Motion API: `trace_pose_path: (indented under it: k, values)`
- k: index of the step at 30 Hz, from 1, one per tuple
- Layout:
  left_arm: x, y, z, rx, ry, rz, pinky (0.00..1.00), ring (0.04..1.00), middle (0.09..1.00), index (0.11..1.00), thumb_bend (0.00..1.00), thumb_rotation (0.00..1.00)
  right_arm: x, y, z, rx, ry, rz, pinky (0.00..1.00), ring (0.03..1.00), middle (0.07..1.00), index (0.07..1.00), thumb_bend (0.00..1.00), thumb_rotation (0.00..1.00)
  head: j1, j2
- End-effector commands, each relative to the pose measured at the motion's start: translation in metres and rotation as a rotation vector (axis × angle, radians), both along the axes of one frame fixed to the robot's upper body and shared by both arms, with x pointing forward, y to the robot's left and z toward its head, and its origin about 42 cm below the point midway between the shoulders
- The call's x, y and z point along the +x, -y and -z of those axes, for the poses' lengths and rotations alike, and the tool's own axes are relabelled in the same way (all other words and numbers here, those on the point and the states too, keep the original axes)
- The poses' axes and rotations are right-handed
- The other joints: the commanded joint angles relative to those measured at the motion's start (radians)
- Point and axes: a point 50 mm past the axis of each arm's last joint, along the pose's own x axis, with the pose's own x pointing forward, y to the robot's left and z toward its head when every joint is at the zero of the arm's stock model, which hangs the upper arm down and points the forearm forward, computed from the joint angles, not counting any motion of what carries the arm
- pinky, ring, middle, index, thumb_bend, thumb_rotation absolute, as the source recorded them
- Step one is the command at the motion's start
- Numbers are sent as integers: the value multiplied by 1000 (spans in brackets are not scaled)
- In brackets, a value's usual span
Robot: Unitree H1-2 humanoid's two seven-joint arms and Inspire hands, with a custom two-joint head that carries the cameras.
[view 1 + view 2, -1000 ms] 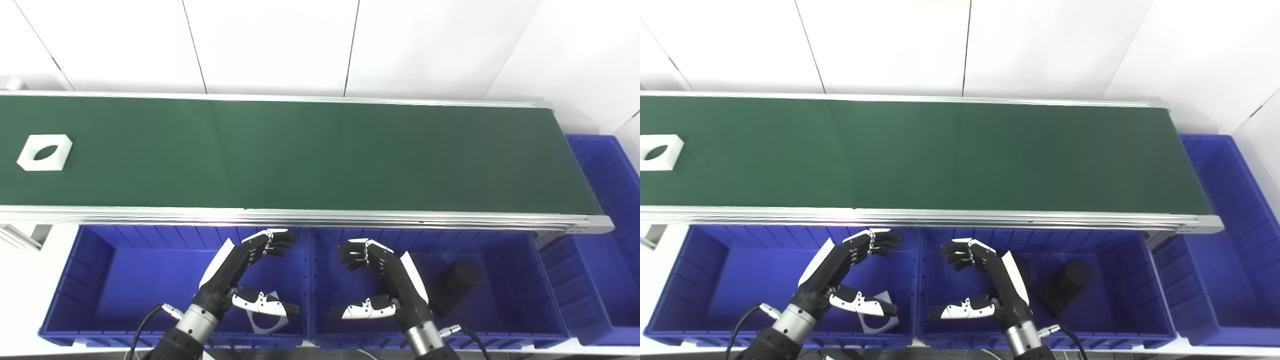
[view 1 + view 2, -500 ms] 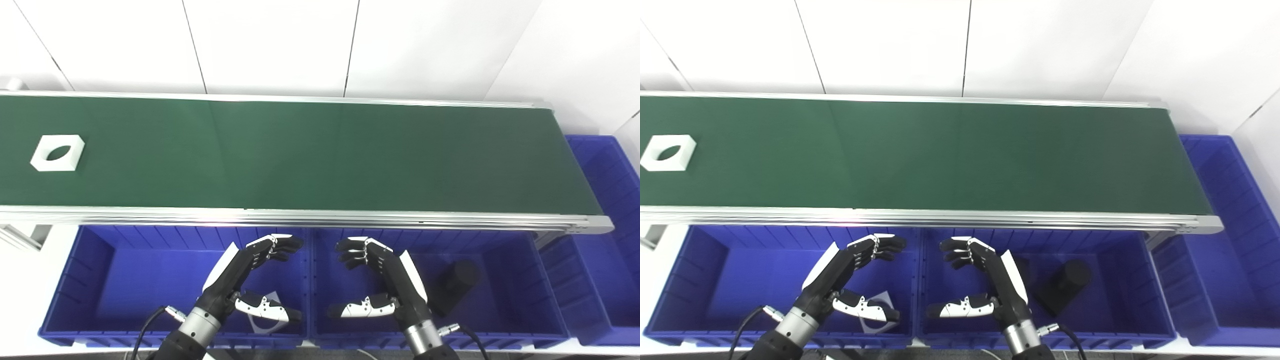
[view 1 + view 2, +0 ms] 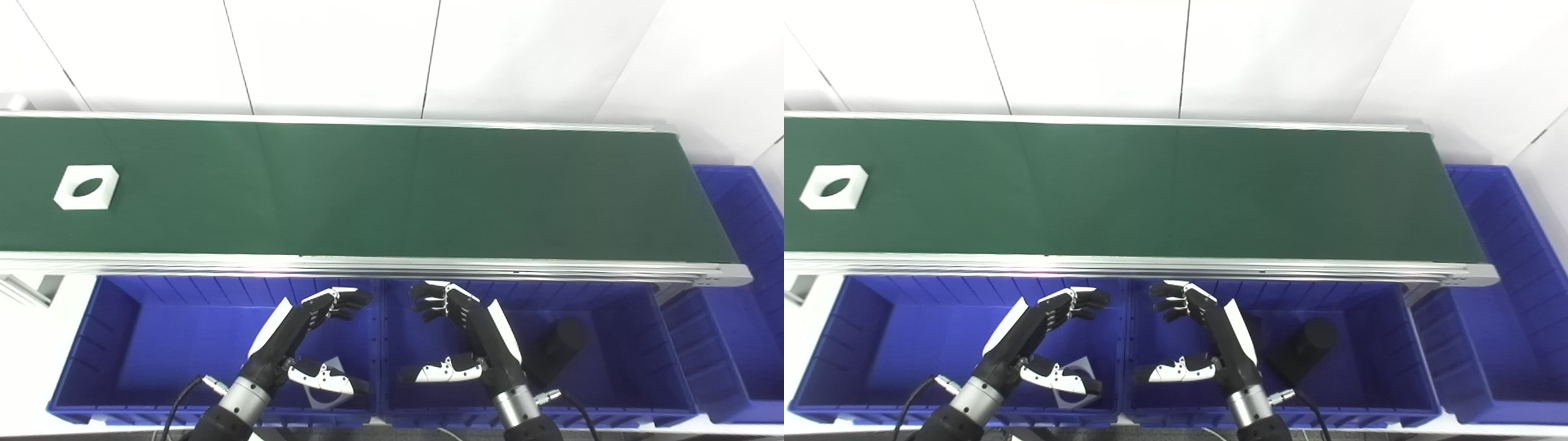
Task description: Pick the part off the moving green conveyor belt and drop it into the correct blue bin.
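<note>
A white square part with a round hole lies at the far left of the green conveyor belt. My left hand hovers open above the left blue bin, holding nothing. My right hand hovers open above the middle blue bin, also empty. Both hands sit below the belt's near rail, far from the part.
A white square part lies in the left bin, partly hidden by my left thumb. A black cylinder lies in the middle bin. A third blue bin stands at the belt's right end. A white wall lies behind.
The white part has travelled rightward along the belt. My right hand has risen slightly toward the belt rail; my left hand has shifted a little right.
</note>
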Motion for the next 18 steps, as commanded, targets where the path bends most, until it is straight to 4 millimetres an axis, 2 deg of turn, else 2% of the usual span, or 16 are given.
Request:
trace_pose_path:
  k: [1,18]
  values:
    - [6,0,-10,-16,62,0,726,781,775,732,931,0,7,-6,-11,31,65,-11,582,657,721,703,956,121,1,1]
    - [7,3,-9,-36,72,-19,708,754,766,728,929,0,4,-2,-6,12,43,-35,598,669,727,700,958,119,15,-6]
